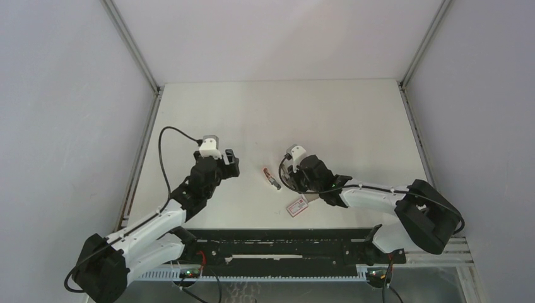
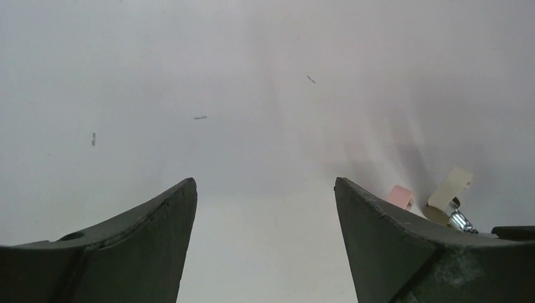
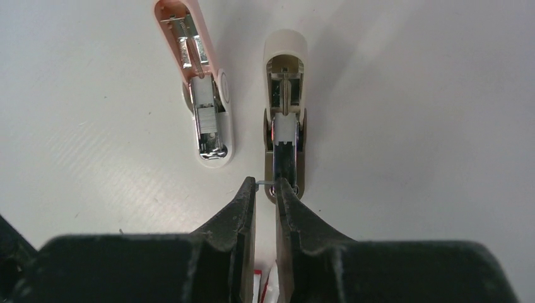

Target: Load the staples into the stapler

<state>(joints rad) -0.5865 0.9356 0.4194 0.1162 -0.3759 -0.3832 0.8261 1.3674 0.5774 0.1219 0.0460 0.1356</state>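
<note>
Two staplers lie opened on the table, a pink-white one (image 3: 203, 95) beside a beige one with a metal channel. In the top view they are small things (image 1: 272, 178) between the arms. My right gripper (image 3: 265, 184) hangs just at the near end of the beige stapler. Its jaws stand narrow, with a thin silvery bit of the staples (image 3: 265, 184) bridging the tips. My left gripper (image 2: 265, 184) is wide open and empty, left of the staplers (image 2: 451, 202), which show at the right edge of its view.
A white box with a red label (image 1: 296, 206) lies on the table just under my right wrist. A few loose single staples (image 2: 200, 117) are scattered on the white table (image 1: 340, 120). Grey walls close in the table's sides and back.
</note>
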